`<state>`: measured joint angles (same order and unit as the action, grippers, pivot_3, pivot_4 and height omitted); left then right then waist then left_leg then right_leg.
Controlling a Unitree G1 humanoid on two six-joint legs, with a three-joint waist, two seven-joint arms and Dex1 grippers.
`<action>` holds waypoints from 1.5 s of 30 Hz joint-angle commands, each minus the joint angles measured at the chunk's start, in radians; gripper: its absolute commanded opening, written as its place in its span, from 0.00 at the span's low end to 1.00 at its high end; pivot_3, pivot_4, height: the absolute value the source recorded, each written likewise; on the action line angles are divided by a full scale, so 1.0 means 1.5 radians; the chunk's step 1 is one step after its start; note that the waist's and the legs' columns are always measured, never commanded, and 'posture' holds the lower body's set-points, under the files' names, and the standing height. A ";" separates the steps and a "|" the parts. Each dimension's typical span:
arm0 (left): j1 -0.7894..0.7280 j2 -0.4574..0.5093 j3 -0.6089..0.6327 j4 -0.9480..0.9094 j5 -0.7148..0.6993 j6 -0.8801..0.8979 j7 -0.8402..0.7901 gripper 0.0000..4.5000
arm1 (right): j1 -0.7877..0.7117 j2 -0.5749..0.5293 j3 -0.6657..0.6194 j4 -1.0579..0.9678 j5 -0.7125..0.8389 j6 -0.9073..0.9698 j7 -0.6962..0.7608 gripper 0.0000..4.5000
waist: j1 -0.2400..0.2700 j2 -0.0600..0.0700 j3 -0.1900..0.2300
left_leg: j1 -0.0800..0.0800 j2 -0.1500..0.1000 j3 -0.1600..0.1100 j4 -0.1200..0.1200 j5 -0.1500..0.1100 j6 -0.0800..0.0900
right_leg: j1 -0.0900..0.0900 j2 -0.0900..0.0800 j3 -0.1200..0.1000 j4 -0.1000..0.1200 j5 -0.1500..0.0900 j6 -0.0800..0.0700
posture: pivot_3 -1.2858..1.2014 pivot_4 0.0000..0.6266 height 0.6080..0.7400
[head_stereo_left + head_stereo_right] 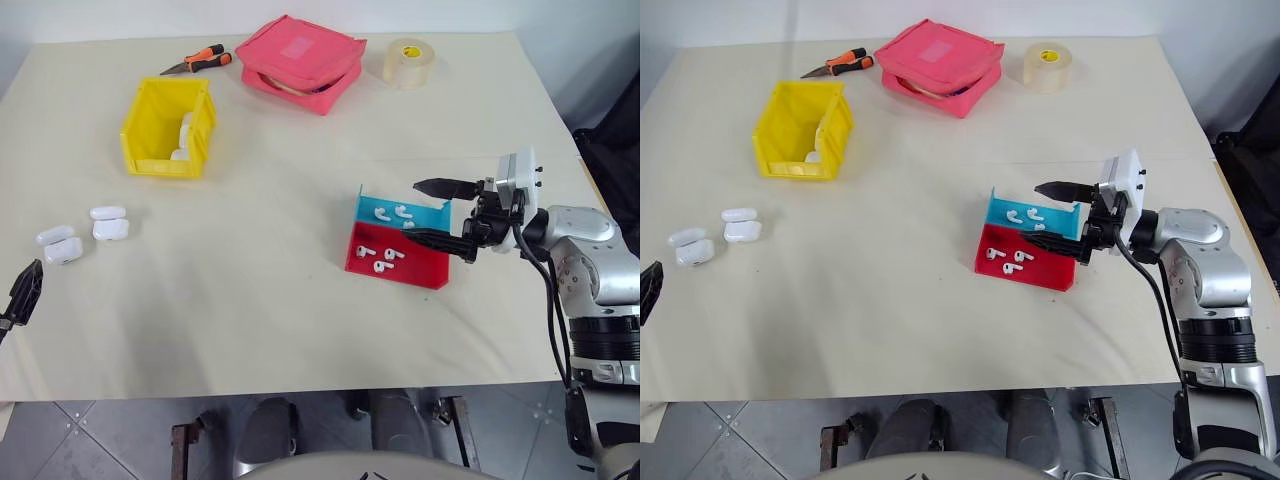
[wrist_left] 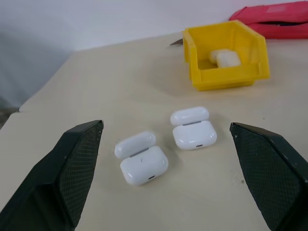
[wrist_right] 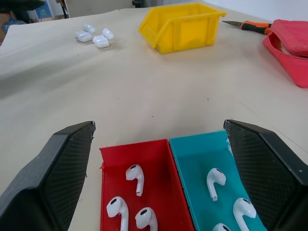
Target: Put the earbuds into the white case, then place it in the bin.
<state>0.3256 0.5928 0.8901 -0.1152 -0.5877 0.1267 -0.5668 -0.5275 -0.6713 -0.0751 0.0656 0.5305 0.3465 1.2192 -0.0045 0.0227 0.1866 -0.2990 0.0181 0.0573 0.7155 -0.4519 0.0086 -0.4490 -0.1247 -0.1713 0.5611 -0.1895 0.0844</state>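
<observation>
My right fingers [image 1: 437, 210] gape empty over tiny glossy white earbuds [image 1: 403, 211]; left fingers [image 2: 168, 173] wide, empty, small white cases [image 2: 194, 134] at twelve o'clock.

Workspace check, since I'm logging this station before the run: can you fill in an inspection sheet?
Surface: cream table.
Job's things: earbuds in red tray and blue tray; two open white cases at left; yellow bin holds cases.
Clutter: pink pouch, tape roll, pliers.
Grippers: left gripper open before cases; right gripper open over trays.
Cables: black, along right arm.
Surroundings: tiled floor.
</observation>
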 commanded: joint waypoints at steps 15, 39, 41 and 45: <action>0.251 -0.088 0.173 -0.095 -0.090 0.034 -0.054 1.00 | -0.135 0.056 0.062 0.124 -0.031 -0.057 0.100 1.00 | -0.014 -0.001 0.000 | 0.000 0.007 0.007 0.002 -0.004 -0.003 | -0.006 0.008 0.007 0.004 -0.002 -0.005 | 0.52 0.24 1.00; -0.157 0.310 -0.058 0.178 -0.013 0.561 0.174 1.00 | -0.134 0.051 0.071 0.072 -0.025 -0.105 0.182 1.00 | -0.021 -0.001 0.000 | 0.002 0.007 0.015 0.000 -0.003 -0.005 | -0.010 0.010 0.007 0.009 -0.003 -0.006 | 0.52 0.24 1.00; -0.190 0.328 -0.081 0.202 0.000 0.586 0.174 1.00 | -0.126 0.049 0.069 0.065 -0.023 -0.102 0.180 1.00 | -0.022 -0.001 0.000 | 0.002 0.007 0.015 0.000 -0.003 -0.005 | -0.010 0.010 0.007 0.009 -0.003 -0.006 | 0.52 0.24 1.00; -0.263 0.345 -0.132 0.250 0.029 0.595 0.170 1.00 | -0.123 0.046 0.068 0.061 -0.024 -0.096 0.177 1.00 | -0.024 -0.001 0.000 | 0.002 0.007 0.015 0.000 -0.002 -0.006 | -0.010 0.010 0.008 0.009 -0.003 -0.006 | 0.52 0.24 1.00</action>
<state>-0.0477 1.0796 0.7055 0.2391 -0.5728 1.0133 -0.3114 -0.7095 -0.5876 0.0551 0.1917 0.4745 0.1992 1.4835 -0.0398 0.0206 0.1864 -0.2930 0.0291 0.0805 0.7158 -0.4554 -0.0003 -0.4645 -0.1091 -0.1597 0.5749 -0.1939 0.0747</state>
